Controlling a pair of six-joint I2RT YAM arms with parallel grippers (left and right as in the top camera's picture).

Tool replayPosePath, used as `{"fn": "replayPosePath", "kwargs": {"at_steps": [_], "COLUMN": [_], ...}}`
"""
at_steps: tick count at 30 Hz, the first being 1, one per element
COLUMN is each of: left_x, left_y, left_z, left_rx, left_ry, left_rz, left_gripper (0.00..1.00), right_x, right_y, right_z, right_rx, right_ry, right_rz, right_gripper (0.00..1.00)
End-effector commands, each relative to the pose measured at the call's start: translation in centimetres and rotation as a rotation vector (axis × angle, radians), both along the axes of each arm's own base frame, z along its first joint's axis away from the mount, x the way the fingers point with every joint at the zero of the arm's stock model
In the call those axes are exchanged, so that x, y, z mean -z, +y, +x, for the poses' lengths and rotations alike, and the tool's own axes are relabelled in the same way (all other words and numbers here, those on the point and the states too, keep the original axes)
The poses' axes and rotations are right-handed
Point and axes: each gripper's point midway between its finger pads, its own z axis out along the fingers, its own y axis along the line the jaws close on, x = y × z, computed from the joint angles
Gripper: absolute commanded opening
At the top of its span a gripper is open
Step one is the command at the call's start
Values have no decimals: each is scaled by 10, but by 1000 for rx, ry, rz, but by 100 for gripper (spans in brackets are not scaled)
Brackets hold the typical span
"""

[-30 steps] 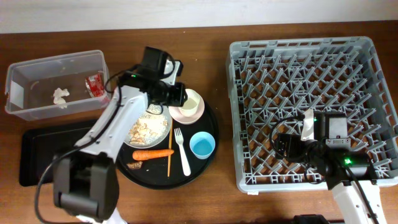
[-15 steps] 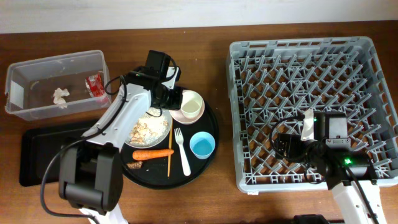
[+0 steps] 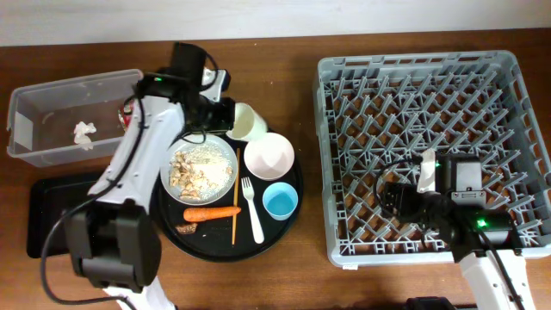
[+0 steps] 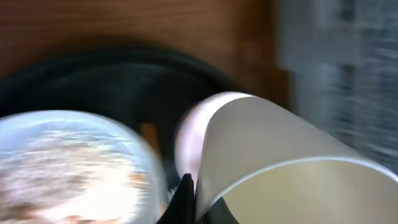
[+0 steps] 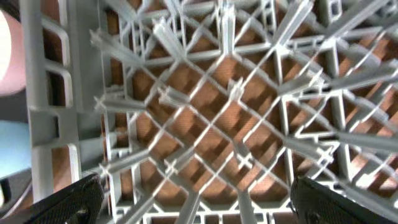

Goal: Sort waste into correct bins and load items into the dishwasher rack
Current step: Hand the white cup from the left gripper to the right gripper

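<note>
now | left fingers (image 4: pixel 185 198) clamp cream cup (image 3: pixel 245 122), tilted, glossy | right fingers (image 5: pixel 62 202) wide over rack (image 3: pixel 430 86)

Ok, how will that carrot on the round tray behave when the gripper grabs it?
Probably stiff: the carrot lies straight, unbent. Its rounded, tapered shape may roll or slip when squeezed. Its tip meets the chopsticks, so they may shift too.

Large square grey lattice rack (image 3: pixel 418 62): matt moulded plastic.
Brown table (image 3: pixel 284 284): smooth wood, visible grain.
Clear rectangular tub (image 3: pixel 52 112): glossy see-through plastic.
Cream cup (image 4: pixel 267 143): smooth, possibly ceramic; blurred.
Round black tray (image 3: pixel 274 232): faint sheen.
</note>
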Motion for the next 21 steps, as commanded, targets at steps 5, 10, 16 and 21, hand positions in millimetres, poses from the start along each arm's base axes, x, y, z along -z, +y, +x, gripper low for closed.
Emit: {"fn": "replayPosePath", "kwargs": {"at_steps": [5, 10, 16, 21], "left_x": [-96, -111, -113, -118], "left_y": [-107, -162, -183, -189], "left_z": [-63, -113, -136, -144], "left_rx": [377, 582, 649, 677], "left_ry": [68, 114, 146, 156], "left_rz": [-687, -778, -788, -815], "left_gripper": [0, 0, 0, 0], "right_x": [-77, -106, -125, -129], "right_y": [88, 122, 123, 124], "right_z": [15, -2, 9, 10], "right_rx": [-597, -874, -964, -981], "right_ry": [-347, -487, -633, -659], "right_rz": [502, 673, 644, 637], "right_gripper": [99, 99, 99, 87]}}
